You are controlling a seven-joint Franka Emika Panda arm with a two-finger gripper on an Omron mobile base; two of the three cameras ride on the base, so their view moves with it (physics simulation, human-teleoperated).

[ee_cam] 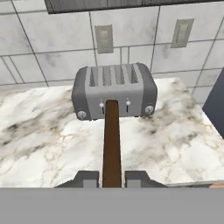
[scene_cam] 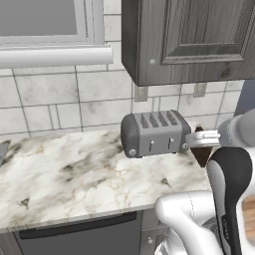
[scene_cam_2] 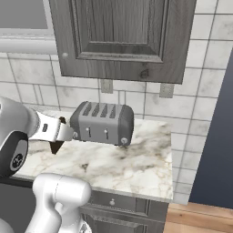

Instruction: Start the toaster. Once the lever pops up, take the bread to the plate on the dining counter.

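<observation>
The grey four-slot toaster (scene_cam: pixel 154 134) (scene_cam_2: pixel 104 120) (ee_cam: pixel 114 89) stands on the marble worktop against the tiled wall, its two small levers facing me. My gripper (scene_cam: pixel 193 142) (scene_cam_2: pixel 68 133) (ee_cam: pixel 112 179) is shut on the bread (scene_cam: pixel 202 155) (scene_cam_2: pixel 56 146) (ee_cam: pixel 111 144), a thin dark-brown slice held upright and edge-on in the hand view. The slice hangs just in front of the toaster's front face, above the worktop. From here the toaster's slots look empty. The plate and the dining counter are out of view.
A dark wood wall cabinet (scene_cam: pixel 189 40) (scene_cam_2: pixel 123 41) hangs above the toaster. Two wall outlets (ee_cam: pixel 104 38) sit on the tiles behind it. The worktop (scene_cam: pixel 74 174) stretches left towards a window sill (scene_cam: pixel 55 55); its right end stops short of a dark wall (scene_cam_2: pixel 218 136).
</observation>
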